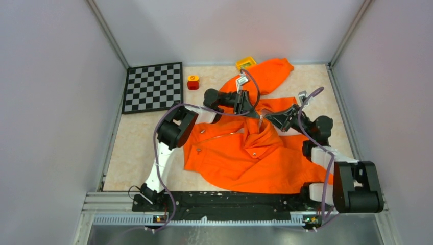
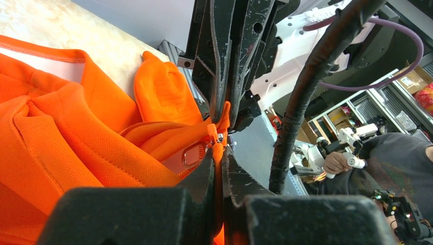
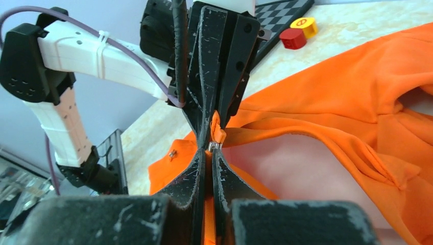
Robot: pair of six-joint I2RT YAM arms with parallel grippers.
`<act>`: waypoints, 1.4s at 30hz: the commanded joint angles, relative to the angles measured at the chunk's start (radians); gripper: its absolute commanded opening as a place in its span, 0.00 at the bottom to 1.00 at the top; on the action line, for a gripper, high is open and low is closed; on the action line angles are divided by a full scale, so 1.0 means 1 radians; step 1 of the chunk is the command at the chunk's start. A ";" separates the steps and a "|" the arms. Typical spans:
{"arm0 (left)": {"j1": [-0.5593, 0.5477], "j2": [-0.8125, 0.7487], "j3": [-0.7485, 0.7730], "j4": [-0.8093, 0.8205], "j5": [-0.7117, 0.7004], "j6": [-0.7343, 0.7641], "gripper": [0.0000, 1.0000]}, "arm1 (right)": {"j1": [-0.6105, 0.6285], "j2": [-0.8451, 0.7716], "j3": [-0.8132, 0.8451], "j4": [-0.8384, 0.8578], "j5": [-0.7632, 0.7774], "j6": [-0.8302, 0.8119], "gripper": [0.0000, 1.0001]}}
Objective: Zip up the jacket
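The orange jacket (image 1: pixel 240 153) lies crumpled in the middle of the table, one sleeve reaching to the back. My two grippers meet tip to tip over its upper front. The left gripper (image 1: pixel 257 114) is shut on a thin orange strip of the jacket's zipper edge (image 2: pixel 218 168). The right gripper (image 1: pixel 266 118) is shut on the same edge from the other side (image 3: pixel 207 204). A small silver zipper slider (image 2: pixel 220 137) sits between the two sets of tips and also shows in the right wrist view (image 3: pixel 213 146). Its pull tab (image 2: pixel 194 153) hangs free.
A checkerboard (image 1: pixel 153 87) lies at the back left. A red and yellow block (image 1: pixel 193 81) stands next to it. A yellow box (image 1: pixel 245 63) sits at the back by the sleeve. Grey walls enclose the table on three sides.
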 commanded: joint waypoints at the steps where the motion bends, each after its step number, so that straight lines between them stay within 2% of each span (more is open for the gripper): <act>1: -0.004 -0.011 0.010 0.201 0.020 -0.001 0.00 | -0.006 0.074 0.014 0.312 -0.081 0.107 0.00; 5: -0.004 -0.025 -0.017 0.281 0.014 0.009 0.00 | -0.006 0.088 0.015 0.336 -0.074 0.119 0.00; 8: -0.004 -0.046 -0.040 0.285 0.017 0.060 0.00 | -0.006 0.060 0.043 0.175 -0.059 0.057 0.00; 13: -0.004 -0.081 -0.079 0.259 -0.002 0.166 0.00 | -0.045 -0.027 0.035 0.045 -0.021 0.010 0.00; 15: -0.004 -0.097 -0.093 0.226 -0.009 0.218 0.00 | -0.052 -0.051 0.047 -0.055 -0.026 -0.044 0.00; 17: -0.005 -0.112 -0.102 0.179 -0.012 0.282 0.00 | -0.052 -0.043 0.056 -0.081 -0.059 -0.065 0.00; 23: -0.006 -0.136 -0.118 0.198 -0.012 0.338 0.00 | -0.053 0.054 0.076 0.021 -0.128 -0.006 0.00; 30: -0.013 -0.130 -0.110 0.215 0.004 0.328 0.00 | -0.053 0.159 0.047 0.372 -0.179 0.164 0.00; 42: -0.023 -0.122 -0.093 0.240 0.012 0.300 0.00 | -0.048 0.213 0.042 0.466 -0.193 0.207 0.00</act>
